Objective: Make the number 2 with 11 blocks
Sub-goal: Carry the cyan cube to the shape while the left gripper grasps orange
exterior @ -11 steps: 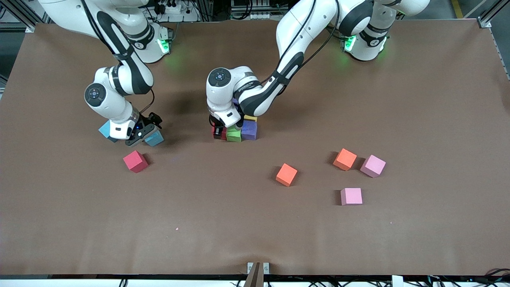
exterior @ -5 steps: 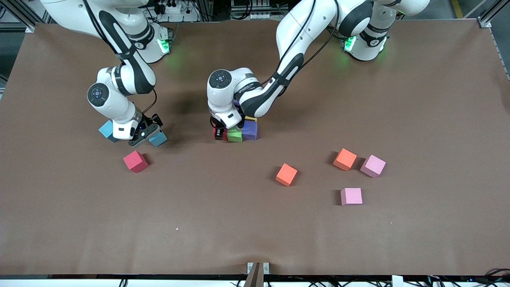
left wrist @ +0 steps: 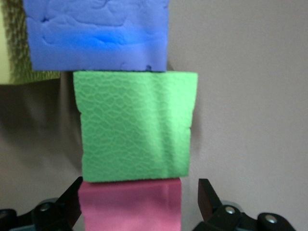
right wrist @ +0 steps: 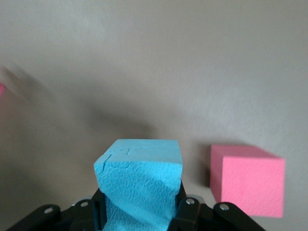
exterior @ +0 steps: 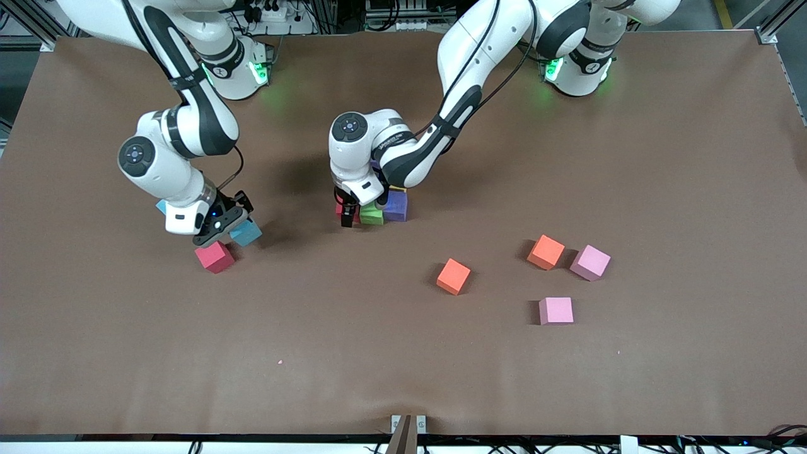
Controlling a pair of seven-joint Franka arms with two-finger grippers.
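Right gripper [exterior: 222, 222] clamped on a light blue block [right wrist: 139, 185] above the table [exterior: 662, 157], left gripper [exterior: 348, 213] spread astride the red block [left wrist: 130, 204], beside green [left wrist: 136, 125], purple [left wrist: 96, 33].

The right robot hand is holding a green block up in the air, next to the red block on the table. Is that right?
Not quite. The block in the right gripper is light blue, not green; the right wrist view shows its fingers shut on it. The rest holds: it is up off the table beside the red block. The green block sits in the row under the left gripper.
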